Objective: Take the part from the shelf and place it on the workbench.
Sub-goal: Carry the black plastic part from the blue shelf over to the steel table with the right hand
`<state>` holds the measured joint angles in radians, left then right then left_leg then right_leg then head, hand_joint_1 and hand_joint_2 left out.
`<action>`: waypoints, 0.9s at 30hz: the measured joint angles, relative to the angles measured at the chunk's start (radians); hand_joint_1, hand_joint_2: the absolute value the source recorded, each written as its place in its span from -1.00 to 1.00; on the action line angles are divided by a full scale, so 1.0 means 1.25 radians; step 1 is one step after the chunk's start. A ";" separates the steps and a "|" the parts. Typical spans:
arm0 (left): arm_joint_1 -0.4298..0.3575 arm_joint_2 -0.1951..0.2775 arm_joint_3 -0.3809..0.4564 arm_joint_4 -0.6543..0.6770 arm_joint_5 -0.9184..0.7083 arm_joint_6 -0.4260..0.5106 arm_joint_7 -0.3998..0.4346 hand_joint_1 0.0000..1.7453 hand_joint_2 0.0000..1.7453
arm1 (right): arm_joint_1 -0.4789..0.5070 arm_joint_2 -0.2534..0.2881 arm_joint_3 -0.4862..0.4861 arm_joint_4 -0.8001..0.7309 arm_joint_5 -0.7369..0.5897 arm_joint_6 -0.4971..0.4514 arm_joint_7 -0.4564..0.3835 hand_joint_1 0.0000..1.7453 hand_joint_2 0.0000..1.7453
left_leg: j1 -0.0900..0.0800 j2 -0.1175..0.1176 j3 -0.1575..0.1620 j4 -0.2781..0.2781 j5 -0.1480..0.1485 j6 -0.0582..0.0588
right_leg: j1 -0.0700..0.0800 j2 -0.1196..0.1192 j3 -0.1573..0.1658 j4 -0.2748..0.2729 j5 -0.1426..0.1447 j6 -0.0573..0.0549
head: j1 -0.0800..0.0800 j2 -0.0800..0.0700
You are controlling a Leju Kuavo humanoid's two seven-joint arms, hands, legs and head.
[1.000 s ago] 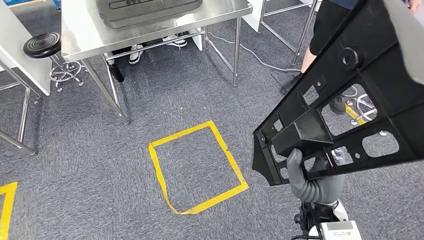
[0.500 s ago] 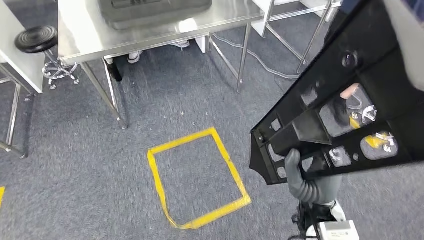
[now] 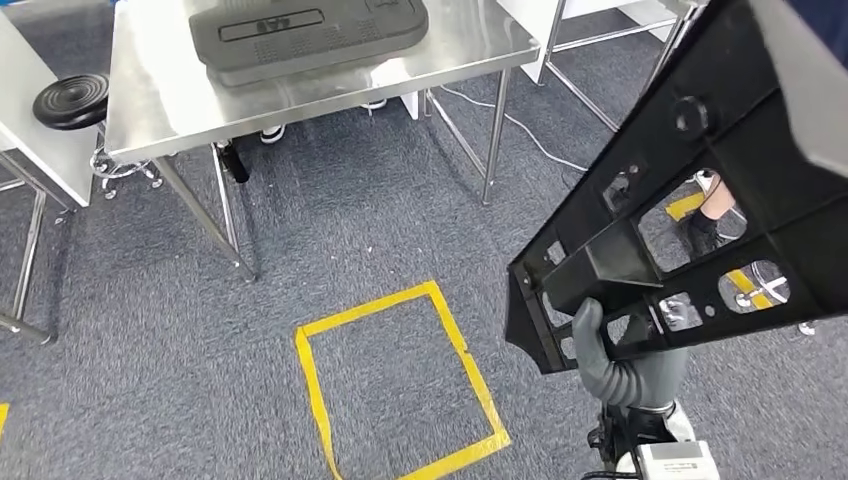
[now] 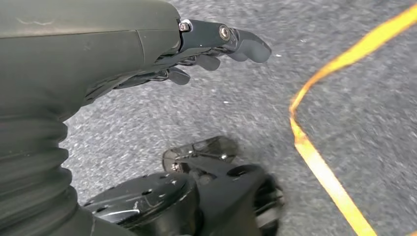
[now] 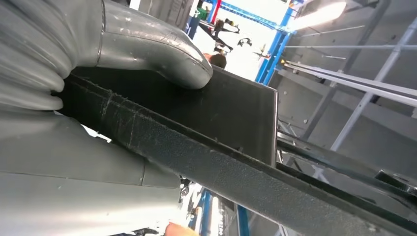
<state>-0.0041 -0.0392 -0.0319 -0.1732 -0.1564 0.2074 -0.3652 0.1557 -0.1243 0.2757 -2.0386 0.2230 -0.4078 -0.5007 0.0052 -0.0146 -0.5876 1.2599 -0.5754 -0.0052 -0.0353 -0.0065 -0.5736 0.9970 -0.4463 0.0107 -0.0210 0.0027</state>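
Black ribbed part (image 3: 700, 200), cutouts, right hand (image 3: 625, 365) gripping

The right hand (image 3: 622, 362) sits low at the robot's right, gripping the near lower edge of the part (image 3: 700, 210), which rises up and away from it to the right. The taped square (image 3: 400, 375) lies on the floor just left of this hand. Beyond the square stands the counter (image 3: 160, 95), a moulded panel (image 3: 305, 35) lying on it. A stool (image 3: 70, 100) stands at the counter's left. The left hand (image 4: 196, 54) hangs above the floor beside a tape line (image 4: 319, 162).
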 joint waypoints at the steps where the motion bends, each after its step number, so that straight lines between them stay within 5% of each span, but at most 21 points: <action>1: 0.001 0.000 0.000 0.000 0.000 -0.001 0.000 -1.00 1.00 | 0.000 0.000 0.000 0.000 0.000 0.000 0.000 1.00 1.00 | 0.002 0.001 -0.030 0.024 -0.034 -0.003 | 0.000 0.001 0.015 -0.002 -0.010 0.000 | 0.000 0.000; 3: 0.003 0.001 0.000 0.000 -0.001 -0.001 0.001 -1.00 1.00 | 0.001 0.000 0.001 0.000 0.001 0.000 0.000 1.00 1.00 | 0.007 0.003 -0.070 0.020 -0.093 -0.010 | -0.003 0.005 0.048 -0.005 -0.034 0.003 | 0.000 0.000; 4: 0.004 0.001 0.000 0.000 -0.001 -0.001 0.001 -1.00 1.00 | 0.001 0.000 0.001 0.000 0.000 0.000 0.000 1.00 1.00 | 0.010 0.005 -0.079 -0.006 -0.092 -0.013 | -0.005 0.007 0.066 -0.005 -0.047 0.006 | 0.000 0.000; 5: 0.006 0.001 0.000 0.001 -0.001 -0.001 0.001 -1.00 1.00 | 0.001 0.001 0.001 0.001 0.000 -0.001 0.000 1.00 1.00 | 0.015 0.007 -0.082 -0.043 -0.062 -0.017 | -0.007 0.008 0.083 -0.005 -0.061 0.010 | -0.001 0.000; 8: 0.011 0.000 0.000 0.004 -0.001 -0.001 0.002 -1.00 1.00 | 0.001 0.001 0.001 0.004 -0.001 -0.001 0.001 1.00 1.00 | 0.020 0.022 -0.082 -0.134 0.094 -0.019 | -0.005 0.011 0.120 -0.003 -0.103 0.028 | -0.004 0.000; 9: 0.011 -0.001 0.000 0.005 -0.001 -0.001 0.002 -1.00 1.00 | 0.001 0.001 0.001 0.004 -0.002 -0.001 0.001 1.00 1.00 | 0.018 0.025 -0.079 -0.141 0.116 -0.013 | -0.004 0.012 0.132 -0.002 -0.112 0.036 | -0.005 0.000; 11: 0.006 -0.001 0.000 0.003 -0.001 -0.001 0.002 -1.00 1.00 | -0.001 0.001 0.003 0.004 -0.002 -0.002 0.001 1.00 1.00 | 0.012 0.023 -0.063 -0.139 0.109 0.004 | -0.007 0.012 0.138 0.014 -0.108 0.056 | -0.003 0.000; 13: 0.000 0.000 0.000 0.002 -0.001 -0.001 0.002 -1.00 1.00 | -0.003 0.001 0.004 0.004 -0.001 -0.002 0.001 1.00 1.00 | 0.010 0.019 -0.046 -0.149 0.101 0.019 | -0.009 0.011 0.095 0.088 -0.088 0.066 | -0.001 0.000; 16: -0.004 0.003 0.000 0.002 -0.001 -0.001 0.002 -1.00 1.00 | -0.004 -0.001 0.005 0.004 -0.001 -0.002 0.001 1.00 1.00 | 0.007 0.010 -0.015 -0.166 0.083 0.034 | -0.001 0.010 -0.029 0.229 -0.121 0.045 | 0.004 0.000; 18: -0.003 0.003 0.000 0.002 -0.001 -0.001 0.002 -1.00 1.00 | -0.004 -0.002 0.005 0.005 -0.001 -0.002 0.002 1.00 1.00 | 0.005 0.003 0.009 -0.171 0.066 0.038 | 0.007 0.010 -0.084 0.241 -0.166 0.031 | 0.005 0.000; 19: -0.002 0.002 0.000 0.002 -0.001 -0.001 0.002 -1.00 1.00 | -0.004 -0.002 0.005 0.005 -0.002 -0.002 0.002 1.00 1.00 | 0.004 -0.001 0.023 -0.172 0.056 0.038 | 0.012 0.010 -0.096 0.216 -0.169 0.030 | 0.005 0.000; 20: -0.001 0.002 0.000 0.002 -0.001 -0.001 0.002 -1.00 1.00 | -0.004 -0.002 0.005 0.005 -0.002 -0.002 0.002 1.00 1.00 | 0.003 -0.003 0.036 -0.172 0.046 0.038 | 0.016 0.010 -0.100 0.174 -0.149 0.032 | 0.005 0.000; 22: 0.001 -0.001 0.000 0.003 0.000 -0.002 0.002 -1.00 1.00 | -0.004 -0.002 0.005 0.005 -0.003 -0.002 0.002 1.00 1.00 | 0.001 -0.008 0.055 -0.173 0.026 0.035 | 0.026 0.007 -0.097 0.080 -0.052 0.041 | 0.005 0.000; 24: 0.001 -0.004 0.000 0.004 0.000 -0.002 0.001 -1.00 1.00 | -0.004 -0.002 0.005 0.005 -0.004 -0.002 0.002 1.00 1.00 | -0.003 -0.012 0.069 -0.178 0.013 0.028 | 0.032 0.006 -0.086 0.031 0.026 0.033 | 0.005 0.000; 27: 0.000 -0.003 0.000 0.004 0.000 -0.003 0.001 -1.00 1.00 | -0.005 -0.002 0.005 0.005 -0.004 -0.002 0.003 1.00 1.00 | -0.008 -0.009 0.074 -0.158 0.023 0.017 | 0.022 0.007 -0.054 0.011 0.041 0.012 | 0.006 0.000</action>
<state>-0.0045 -0.0433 -0.0315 -0.1688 -0.1560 0.2043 -0.3638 0.1493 -0.1268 0.2819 -2.0330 0.2181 -0.4101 -0.4970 -0.0044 -0.0260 -0.4947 1.0620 -0.5463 0.0160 -0.0074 0.0022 -0.6414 1.0103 -0.3956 0.0254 -0.0135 0.0027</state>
